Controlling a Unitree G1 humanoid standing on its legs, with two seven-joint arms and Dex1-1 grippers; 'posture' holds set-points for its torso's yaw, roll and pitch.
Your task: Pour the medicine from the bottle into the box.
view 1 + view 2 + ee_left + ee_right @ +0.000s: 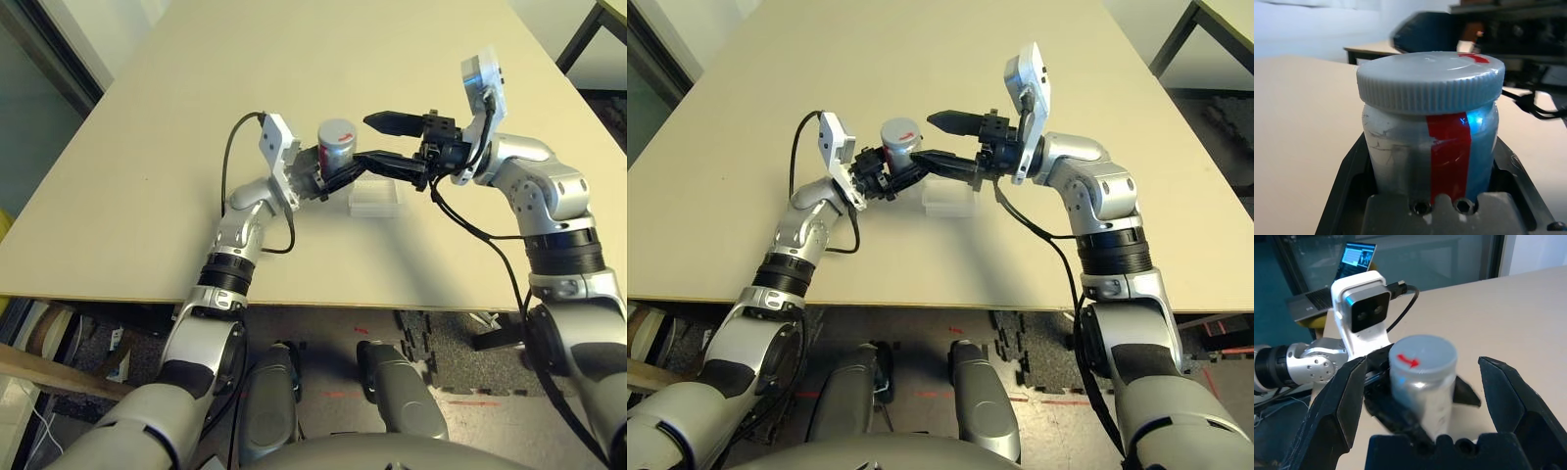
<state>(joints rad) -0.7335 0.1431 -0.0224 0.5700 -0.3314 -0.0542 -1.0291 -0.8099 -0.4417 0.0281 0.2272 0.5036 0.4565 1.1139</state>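
The bottle (336,142) is a small silver-grey cylinder with a red stripe and a grey ribbed cap (1430,81) that is on. It stands upright well above the table, and my left gripper (331,168) is shut on its body. My right gripper (364,140) is open and reaches in from the right. Its two black fingers (1347,396) stand on either side of the cap without touching it. The box (375,199), a clear shallow square tray, lies on the table just right of and below the bottle, under the right gripper. The medicine is hidden.
The beige table (147,196) stretches far beyond both arms, and its near edge (294,302) lies close to my body. A dark table leg (588,34) stands off the far right corner. A cable (231,162) loops from my left wrist camera.
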